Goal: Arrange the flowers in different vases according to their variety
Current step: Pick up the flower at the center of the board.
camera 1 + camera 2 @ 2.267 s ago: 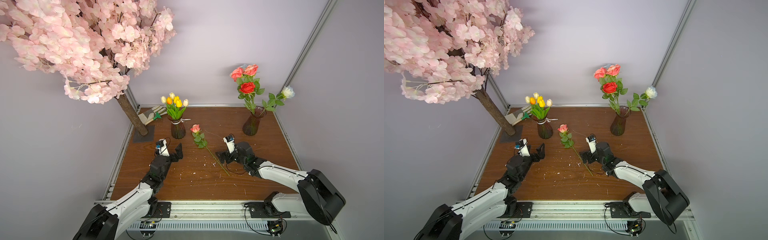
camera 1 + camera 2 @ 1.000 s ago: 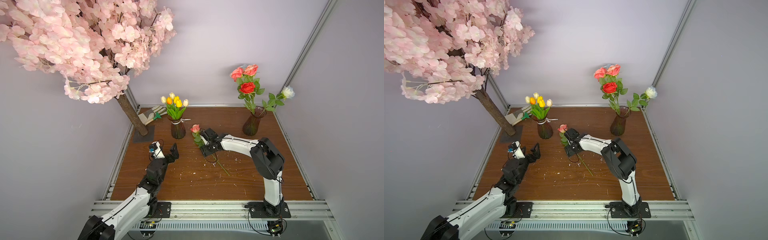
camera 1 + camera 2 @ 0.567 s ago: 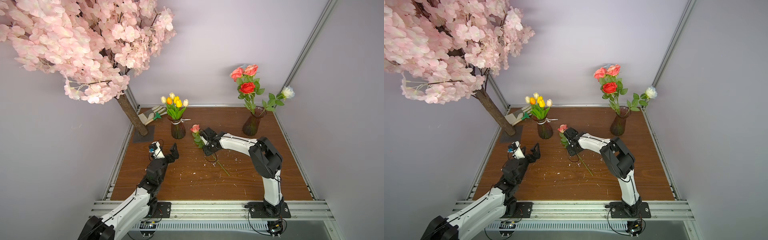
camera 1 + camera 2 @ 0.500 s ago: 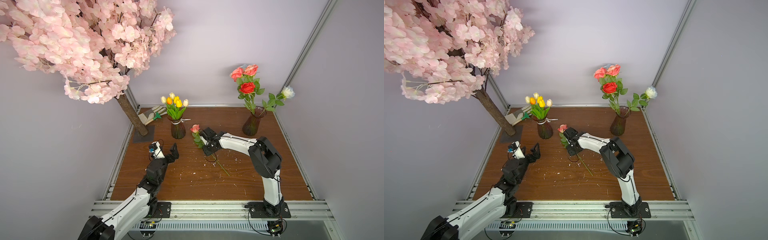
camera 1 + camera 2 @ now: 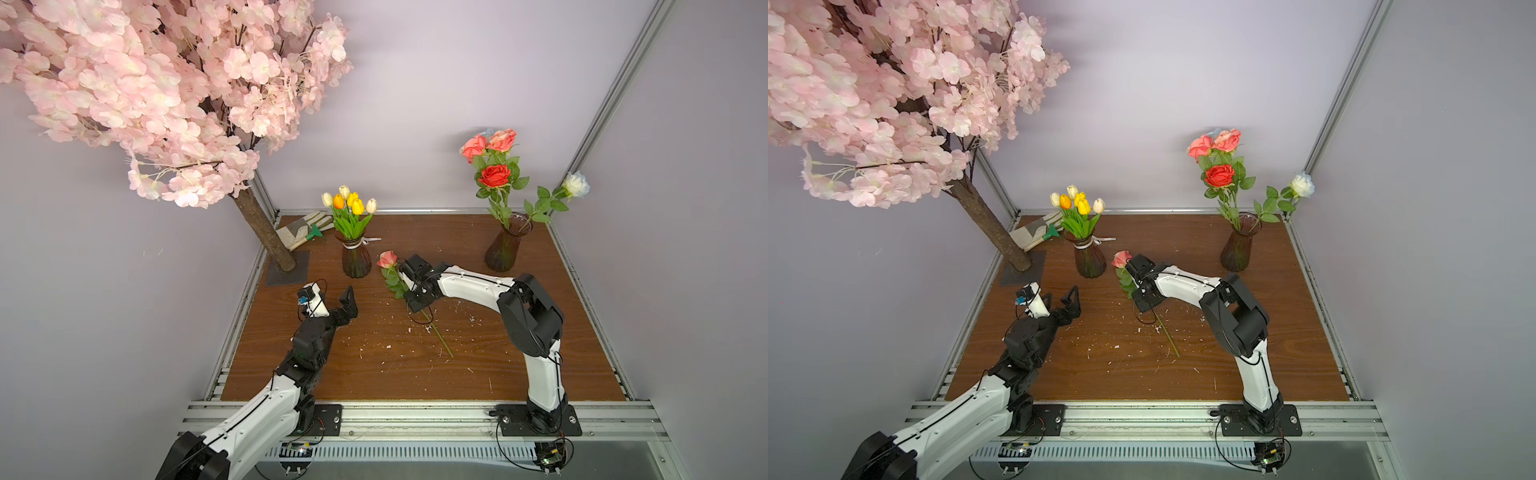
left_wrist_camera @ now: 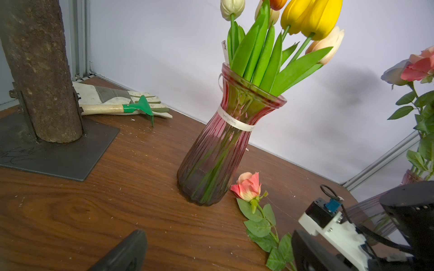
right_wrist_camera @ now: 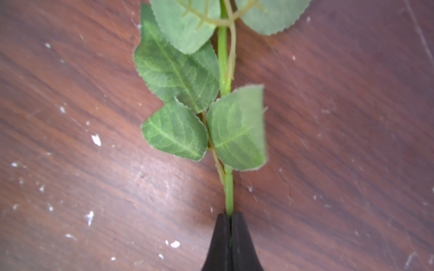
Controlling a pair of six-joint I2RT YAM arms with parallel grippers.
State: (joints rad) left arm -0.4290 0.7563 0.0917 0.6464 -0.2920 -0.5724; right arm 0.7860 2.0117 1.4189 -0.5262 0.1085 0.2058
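In a top view the right gripper [image 5: 412,300] pinches the pink rose [image 5: 387,259] mid-stem, blossom beyond its tips; the left gripper [image 5: 1061,298] is spread, well apart. Left wrist: rose ahead, beside the ribboned vase [image 6: 211,159]. Right wrist: fingers [image 7: 220,244] clamp the stem, leaves just ahead.

The desk [image 6: 70,211] is dark brown wood grain with a faint sheen, scuffed and dusted with white flecks. The vase [image 6: 211,159] with the ribbon [image 6: 234,122] is ribbed, glossy, see-through reddish glass; the ribbon looks smooth and papery. Its tulips [image 6: 310,16] have smooth, waxy matt petals. Just beside the vase, the rose [image 6: 247,185] has cloth-like leaves [image 7: 176,70] with fuzzy edges and a smooth plastic stem [image 7: 229,187]. The trunk [image 6: 40,70] near the vase is rough bark on a matt dark metal plate [image 6: 58,154].
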